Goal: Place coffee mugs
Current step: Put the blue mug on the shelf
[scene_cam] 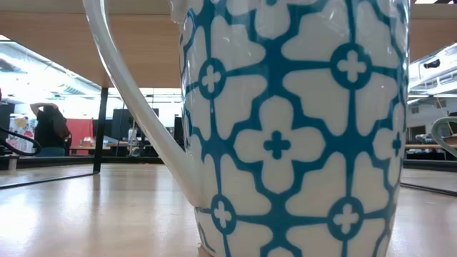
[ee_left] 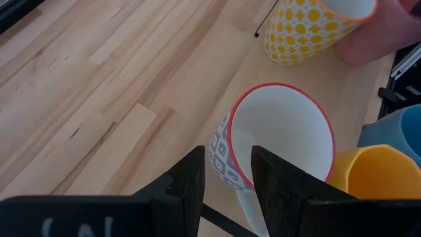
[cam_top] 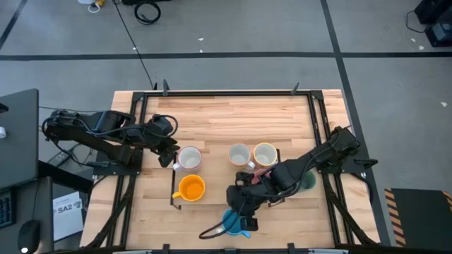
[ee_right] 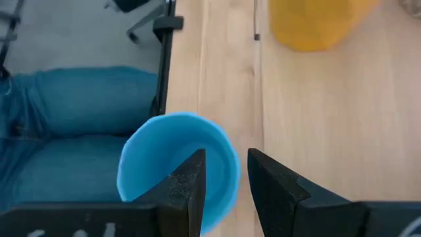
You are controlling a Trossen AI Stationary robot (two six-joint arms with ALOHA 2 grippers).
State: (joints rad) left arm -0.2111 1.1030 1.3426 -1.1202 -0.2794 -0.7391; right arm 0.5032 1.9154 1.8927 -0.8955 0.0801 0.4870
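We are gripping no mugs — our left gripper (ee_left: 227, 181) part open above the red-rimmed mug left of centre, our right gripper (ee_right: 225, 178) part open above the blue mug, bottom centre.

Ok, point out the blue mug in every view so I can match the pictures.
High view: blue mug at the near table edge, under the right gripper.
Low view: fills the frame, patterned.
Left wrist view: right edge.
Right wrist view: rim beyond the fingers.
Shared landmark: orange mug.
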